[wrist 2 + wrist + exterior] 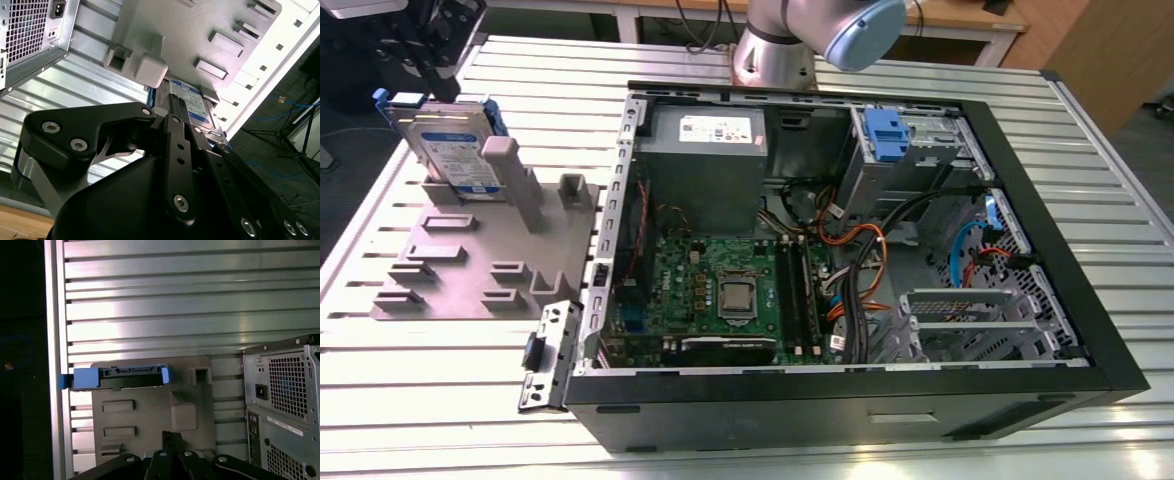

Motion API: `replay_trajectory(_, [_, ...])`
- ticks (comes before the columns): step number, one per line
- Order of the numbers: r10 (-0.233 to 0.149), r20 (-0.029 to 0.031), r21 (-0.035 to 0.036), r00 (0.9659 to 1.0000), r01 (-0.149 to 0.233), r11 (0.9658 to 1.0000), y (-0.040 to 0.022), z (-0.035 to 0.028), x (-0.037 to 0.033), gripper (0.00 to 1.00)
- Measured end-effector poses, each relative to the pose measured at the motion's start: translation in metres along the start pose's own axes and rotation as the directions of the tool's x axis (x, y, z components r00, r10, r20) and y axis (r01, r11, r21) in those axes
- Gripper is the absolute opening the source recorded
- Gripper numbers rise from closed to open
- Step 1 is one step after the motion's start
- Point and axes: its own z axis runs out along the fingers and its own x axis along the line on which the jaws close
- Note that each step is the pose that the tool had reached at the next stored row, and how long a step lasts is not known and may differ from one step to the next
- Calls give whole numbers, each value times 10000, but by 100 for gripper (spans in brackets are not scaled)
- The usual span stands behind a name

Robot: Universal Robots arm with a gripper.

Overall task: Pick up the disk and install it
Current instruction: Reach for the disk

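- Tool (434,70), jaws narrow and empty, hangs just above the disk (454,145) in the exterior view.
- Disk stands upright in 1 grey fixture (467,260), at 10 o'clock of the open computer case (1110,340) on the tabletop (427,370).

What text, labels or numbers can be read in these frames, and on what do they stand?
Nothing is legible enough to quote.
Blue-and-white label on the disk: print too small to read.
White sticker on the grey power supply box: blurred.
White sticker on the rear of the computer case: too small to read.
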Motion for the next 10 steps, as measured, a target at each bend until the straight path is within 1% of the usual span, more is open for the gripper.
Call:
replay_trajectory(5, [2,-1,1,10000,-2,10000,-1,1,9,11])
replay_trajectory(10, [2,0,0,10000,-2,10000,-3,1,41,11])
